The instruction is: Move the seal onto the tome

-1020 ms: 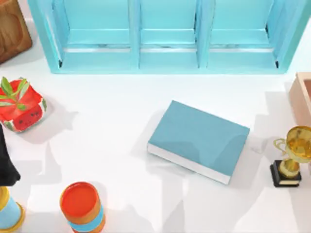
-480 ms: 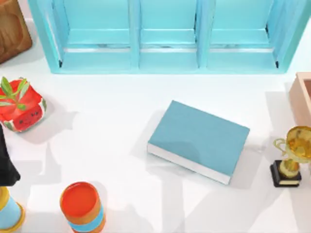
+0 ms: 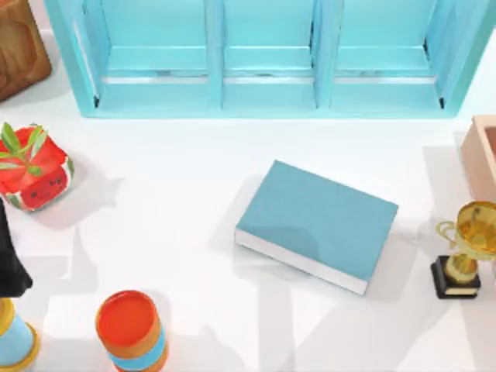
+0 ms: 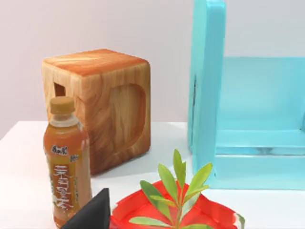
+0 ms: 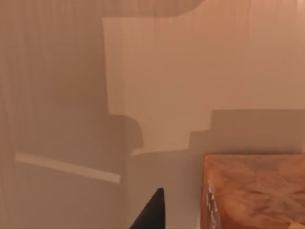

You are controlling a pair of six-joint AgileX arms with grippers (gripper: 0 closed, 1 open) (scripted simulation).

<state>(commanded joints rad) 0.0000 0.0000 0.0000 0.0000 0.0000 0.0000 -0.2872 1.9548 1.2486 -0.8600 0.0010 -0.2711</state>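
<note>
Left edge of the table: the left arm (image 3: 9, 263) sits low beside the watermelon-pattern pot (image 3: 35, 167). The left gripper (image 4: 93, 212) shows one dark tip in its wrist view, so you cannot tell whether it is released or clenched. It faces the tea bottle (image 4: 66, 157) and the wooden box (image 3: 19, 46).

Containers on this side:
- The pot holds a leafy green sprig (image 4: 178, 191).
- The wooden box has a hollowed side, and its inside is not readable.
- The orange canister (image 3: 130, 329) has a red top; sealed or filled, you cannot tell.
- Along the back stands the shelf unit (image 3: 263, 58), and nothing shows standing in its three bays.

Centre: the tome (image 3: 318, 221) lies flat and skewed on the table, cover bare, well apart from everything else.

Right: the trophy (image 3: 465, 248) stands near the tome's right end. Behind it is the peach box (image 3: 484, 155), cut by the frame so its contents are hidden.

The right wrist view shows peach walls and an amber-mottled block (image 5: 255, 191) just beside the right gripper (image 5: 151, 210). That block is probably the seal. Whether it is grasped or the gripper is loose, you cannot tell.

Risks:
- If the seal sits inside the peach box, a shallow lift could catch it on the wall.
- A low carry toward the tome could clip the trophy.
- The seal is small and upright, so a release at a tilt or near the tome's edge could topple it off the cover.
</note>
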